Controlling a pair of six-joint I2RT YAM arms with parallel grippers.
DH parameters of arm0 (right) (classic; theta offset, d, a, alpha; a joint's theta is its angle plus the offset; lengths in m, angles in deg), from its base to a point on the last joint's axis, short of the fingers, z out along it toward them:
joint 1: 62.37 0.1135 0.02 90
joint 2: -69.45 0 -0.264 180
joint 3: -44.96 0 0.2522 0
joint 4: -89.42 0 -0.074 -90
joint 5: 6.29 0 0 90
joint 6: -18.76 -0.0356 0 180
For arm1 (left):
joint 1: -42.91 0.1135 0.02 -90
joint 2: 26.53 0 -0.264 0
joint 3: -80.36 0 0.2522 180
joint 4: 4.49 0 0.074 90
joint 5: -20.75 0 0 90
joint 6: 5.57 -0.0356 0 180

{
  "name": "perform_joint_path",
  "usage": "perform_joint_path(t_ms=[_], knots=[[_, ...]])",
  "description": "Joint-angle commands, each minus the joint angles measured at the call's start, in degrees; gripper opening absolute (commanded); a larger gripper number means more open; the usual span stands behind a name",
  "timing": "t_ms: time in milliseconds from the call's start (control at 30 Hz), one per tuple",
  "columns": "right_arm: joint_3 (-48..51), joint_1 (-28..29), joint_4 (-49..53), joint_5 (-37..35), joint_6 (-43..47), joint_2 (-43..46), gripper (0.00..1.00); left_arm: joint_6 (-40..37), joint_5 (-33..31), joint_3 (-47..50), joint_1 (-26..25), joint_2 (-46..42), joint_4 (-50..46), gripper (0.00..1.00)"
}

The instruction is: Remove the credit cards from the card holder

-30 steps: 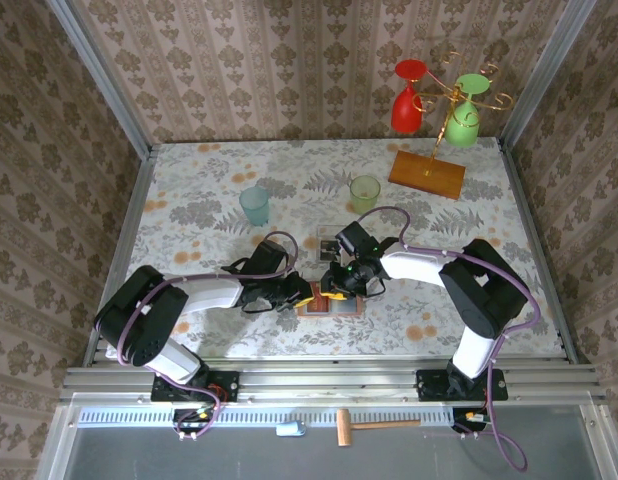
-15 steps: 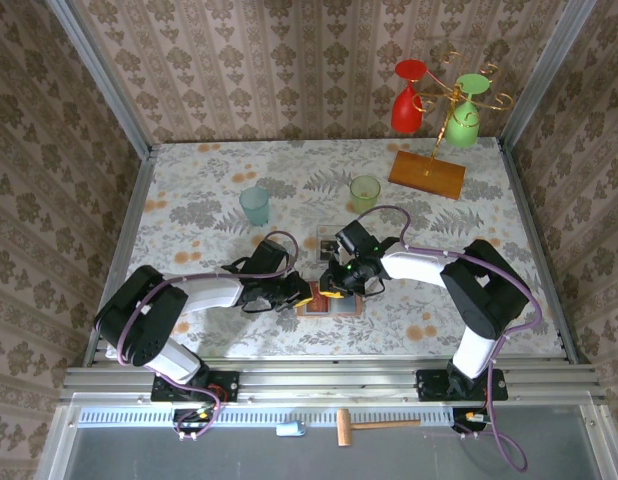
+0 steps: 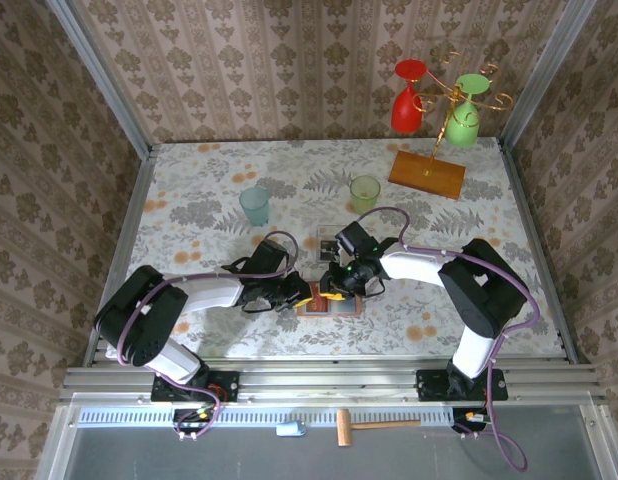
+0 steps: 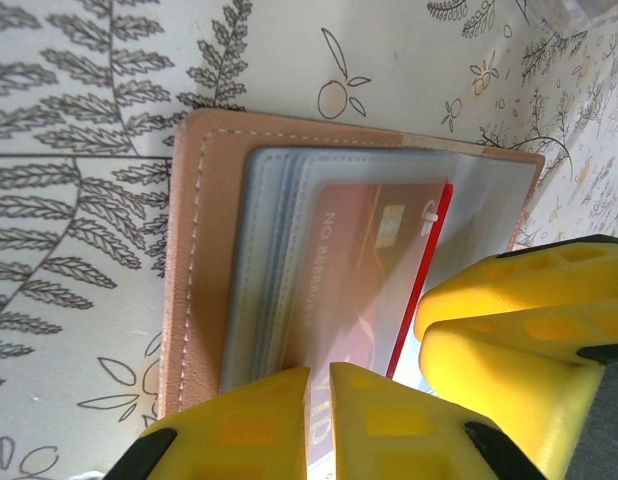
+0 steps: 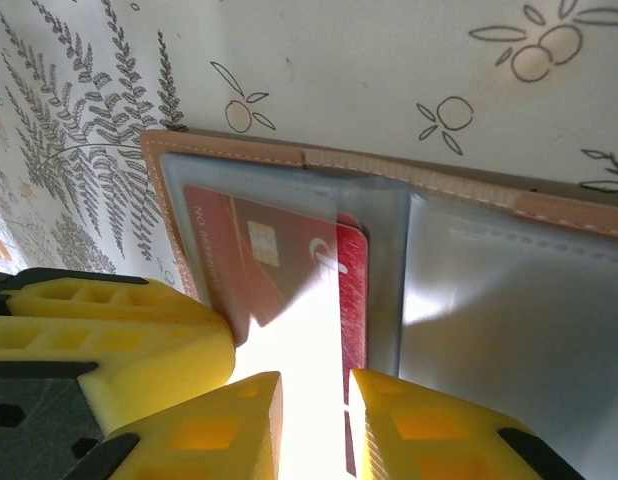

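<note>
The salmon-pink card holder (image 3: 332, 305) lies open on the table between both arms. Its clear sleeves (image 4: 274, 250) cover a red credit card (image 4: 359, 260), also in the right wrist view as the credit card (image 5: 254, 260). One red edge of it sticks out of the sleeve. My left gripper (image 4: 319, 420) is at the holder's near edge, jaws almost together on a sleeve leaf. My right gripper (image 5: 314, 425) stands over the holder (image 5: 459, 185) with its jaws a little apart, and the card's red edge runs between them beside one finger. From above the left gripper (image 3: 301, 294) and the right gripper (image 3: 334, 287) nearly meet.
A teal cup (image 3: 255, 205) and a green cup (image 3: 365, 192) stand behind the holder. An orange stand base (image 3: 427, 173) at the back right carries a red glass (image 3: 409, 100) and a green glass (image 3: 465, 120). A small clear tray (image 3: 324, 238) lies just behind the grippers.
</note>
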Motion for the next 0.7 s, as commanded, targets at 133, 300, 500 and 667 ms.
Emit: perform_joint_path(t_ms=[133, 300, 500, 667], knots=[[-1.22, 0.42, 5.99, -4.14, 2.52, 0.19, 0.25, -1.02, -0.78, -0.89, 0.23, 0.35, -1.93, 0.14], [-0.83, 0.50, 4.76, -3.77, 1.35, 2.67, 0.23, -0.85, -0.79, -0.81, 0.19, 0.34, -1.84, 0.14], [0.78, 0.50, 1.25, -1.11, -0.44, 3.69, 0.18, -0.81, -0.77, -0.89, 0.14, 0.33, -1.83, 0.14], [2.32, 0.49, -3.96, 2.98, -2.84, 1.49, 0.18, -0.74, -0.84, -0.81, 0.15, 0.28, -1.84, 0.14]])
